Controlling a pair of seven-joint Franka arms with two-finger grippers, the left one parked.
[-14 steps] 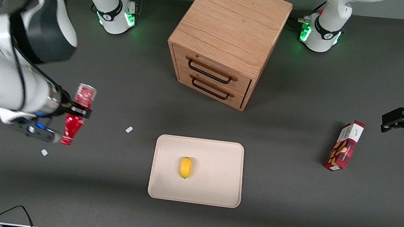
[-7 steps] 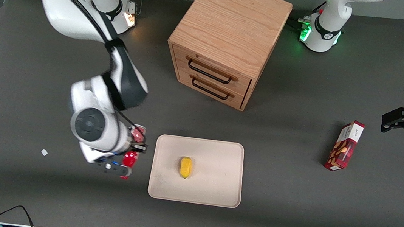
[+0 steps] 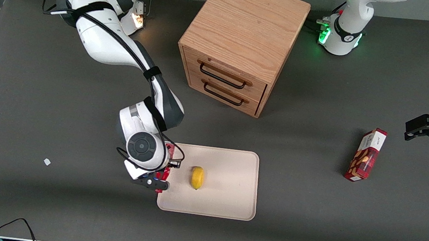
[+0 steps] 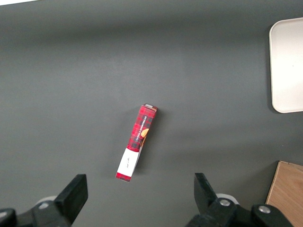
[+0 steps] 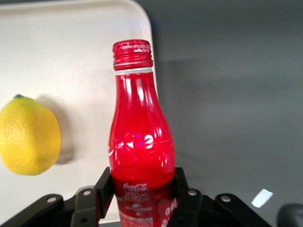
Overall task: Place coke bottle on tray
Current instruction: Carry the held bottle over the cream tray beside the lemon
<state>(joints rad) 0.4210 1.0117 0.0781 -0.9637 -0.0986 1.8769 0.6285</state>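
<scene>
My gripper (image 3: pixel 164 168) hangs over the edge of the cream tray (image 3: pixel 225 202) at the working arm's end, shut on the coke bottle (image 3: pixel 169 150). The wrist hides most of the bottle in the front view. In the right wrist view the red bottle (image 5: pixel 139 137) shows with its cap pointing away from the camera. The black fingers (image 5: pixel 105 187) clamp its lower body on both sides, around the gripper (image 5: pixel 141 189). Its body hangs across the tray (image 5: pixel 71 47) rim, partly over tray and partly over table. It does not touch the tray.
A yellow lemon (image 3: pixel 196 177) lies on the tray beside the bottle, also seen as the lemon (image 5: pixel 28 135) close to the gripper. A wooden drawer cabinet (image 3: pixel 239 42) stands farther back. A red snack box (image 3: pixel 366 154) lies toward the parked arm's end. A white scrap (image 3: pixel 47 161) lies on the table.
The arm has carried the bottle from the working arm's end of the table to the tray's edge, lowering and turning so the wrist now covers the bottle.
</scene>
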